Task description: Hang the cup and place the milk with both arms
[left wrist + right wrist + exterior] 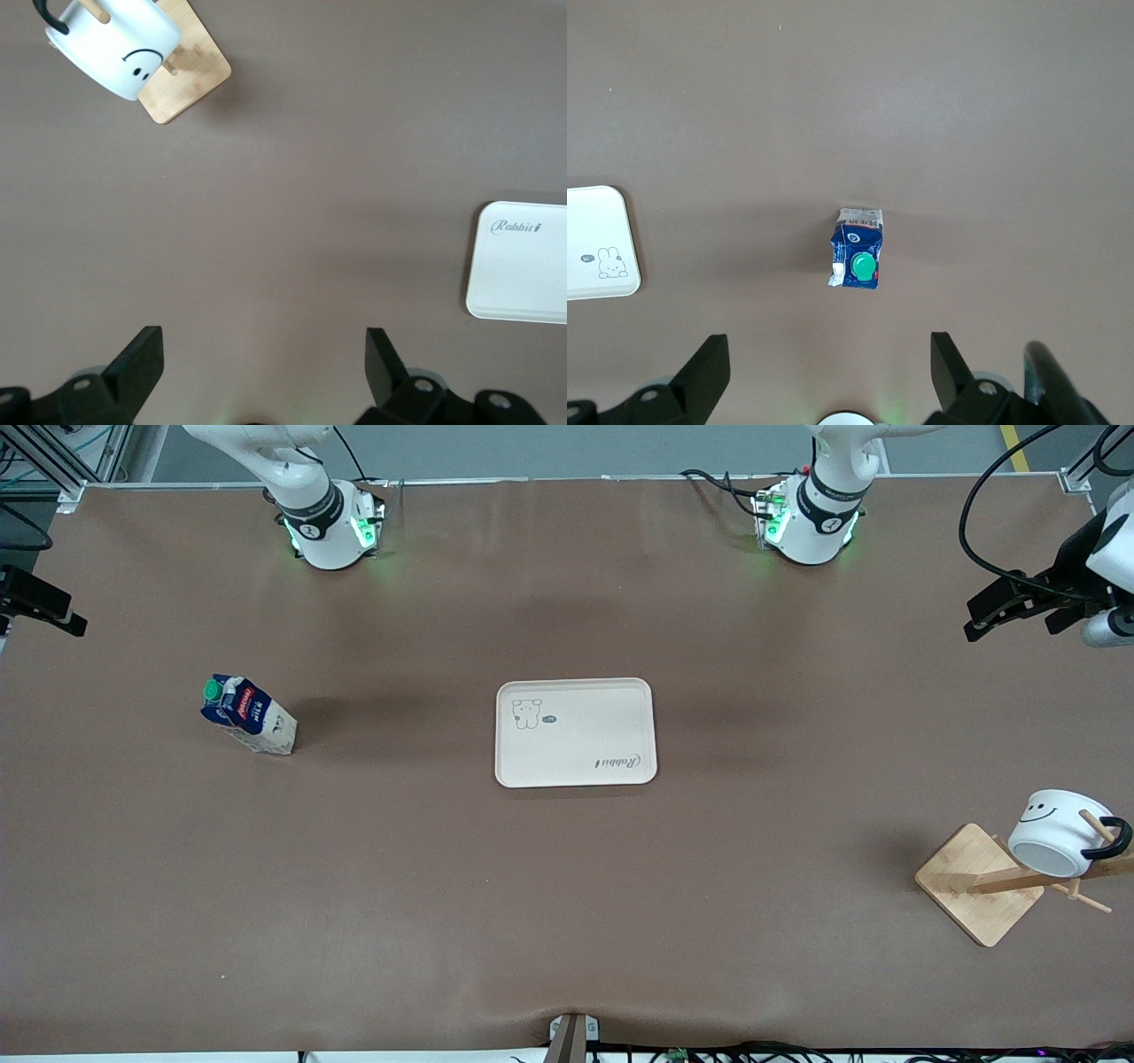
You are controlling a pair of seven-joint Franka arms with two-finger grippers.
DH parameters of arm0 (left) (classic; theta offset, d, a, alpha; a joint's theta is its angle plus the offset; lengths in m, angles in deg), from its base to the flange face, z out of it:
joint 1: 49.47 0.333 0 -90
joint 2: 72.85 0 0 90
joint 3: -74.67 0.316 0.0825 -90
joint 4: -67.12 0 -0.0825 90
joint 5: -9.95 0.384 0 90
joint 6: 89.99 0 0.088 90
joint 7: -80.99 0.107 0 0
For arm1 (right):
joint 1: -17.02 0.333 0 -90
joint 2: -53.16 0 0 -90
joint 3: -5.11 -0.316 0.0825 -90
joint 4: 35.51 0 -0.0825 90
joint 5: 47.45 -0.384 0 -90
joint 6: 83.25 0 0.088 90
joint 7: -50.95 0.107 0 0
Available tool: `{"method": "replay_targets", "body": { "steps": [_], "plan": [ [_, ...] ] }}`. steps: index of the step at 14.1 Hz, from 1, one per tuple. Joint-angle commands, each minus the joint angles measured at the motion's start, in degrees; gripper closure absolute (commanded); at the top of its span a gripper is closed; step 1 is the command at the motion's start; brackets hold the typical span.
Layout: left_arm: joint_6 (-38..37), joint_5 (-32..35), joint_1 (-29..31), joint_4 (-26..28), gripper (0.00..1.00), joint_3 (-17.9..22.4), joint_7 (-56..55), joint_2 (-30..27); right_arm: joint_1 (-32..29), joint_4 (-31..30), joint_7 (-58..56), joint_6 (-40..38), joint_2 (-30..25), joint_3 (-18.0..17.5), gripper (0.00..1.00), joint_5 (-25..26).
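Here the mug already hangs on the wooden rack at the left arm's end. The milk carton stands on the table, well apart from the tray. Both the left gripper and the right gripper hover with fingers apart, the right over the carton. Likely next: the right lowers and straddles the carton.

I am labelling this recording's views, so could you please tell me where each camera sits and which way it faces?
Front view: high across the table, facing both arm bases; shows the tray, the milk, the cup hanging on the wooden rack, and the left gripper.
Left wrist view: on the left wrist, looking down past its own open fingers at the cup, rack and tray.
Right wrist view: on the right wrist, looking down between its open fingers at the milk and tray.
All three views share the tray.
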Motion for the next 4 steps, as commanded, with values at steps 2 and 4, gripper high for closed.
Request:
{"method": "replay_targets", "body": {
  "steps": [2, 4],
  "plan": [
    [-1.11, 1.77, -0.18, -1.66, 0.0, -0.45, 0.04, 0.73, -1.28, -0.83, 0.31, 0.02, -1.1, -0.99, 0.0, 1.05],
    [-1.11, 1.77, -0.1, -1.66, 0.0, -0.62, 0.04, 0.73, -1.19, -0.75, 0.31, 0.1, -1.1, -1.08, 0.0, 1.05]
  ]
}}
